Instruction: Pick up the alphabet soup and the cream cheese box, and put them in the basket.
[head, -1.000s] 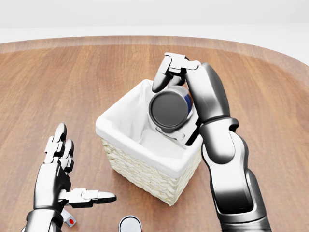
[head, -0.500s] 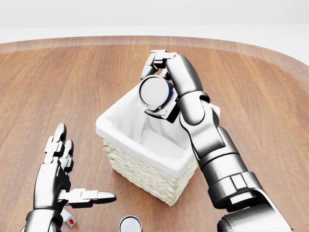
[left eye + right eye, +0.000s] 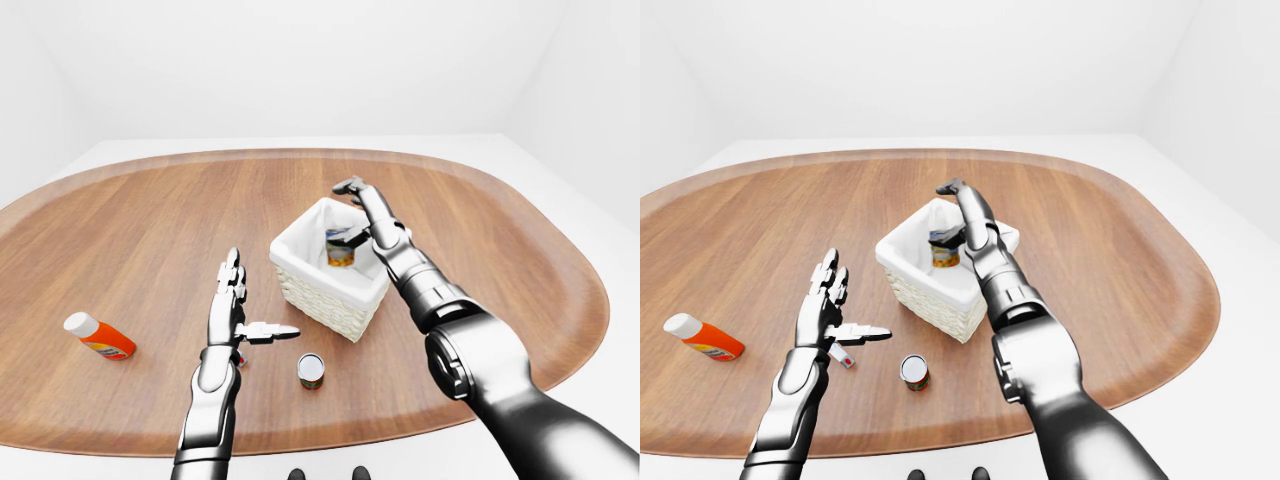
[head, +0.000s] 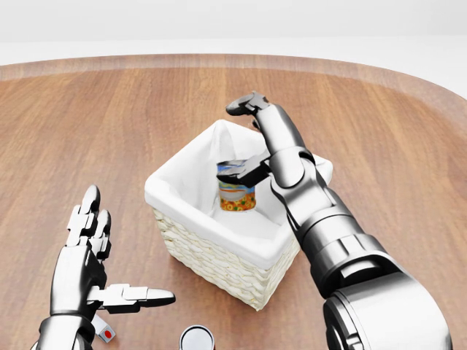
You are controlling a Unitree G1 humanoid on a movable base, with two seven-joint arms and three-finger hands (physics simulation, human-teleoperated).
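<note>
Standing upright inside basket [image 4: 219, 251], alphabet soup [image 4: 236, 191] just below right hand [image 4: 257, 138], fingers [image 4: 245, 104] released

Right hand [image 4: 252, 138] open, outstretched; left hand [image 4: 91, 255] open, splayed.

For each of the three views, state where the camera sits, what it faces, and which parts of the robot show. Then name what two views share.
Head view: on the head, angled down at the basket; right hand open above the alphabet soup, left hand open.
Left-eye view: on the head, wider, over the whole table; both arms, orange bottle.
Right-eye view: the same scene, slightly offset.
Shared: all show the small can.
</note>
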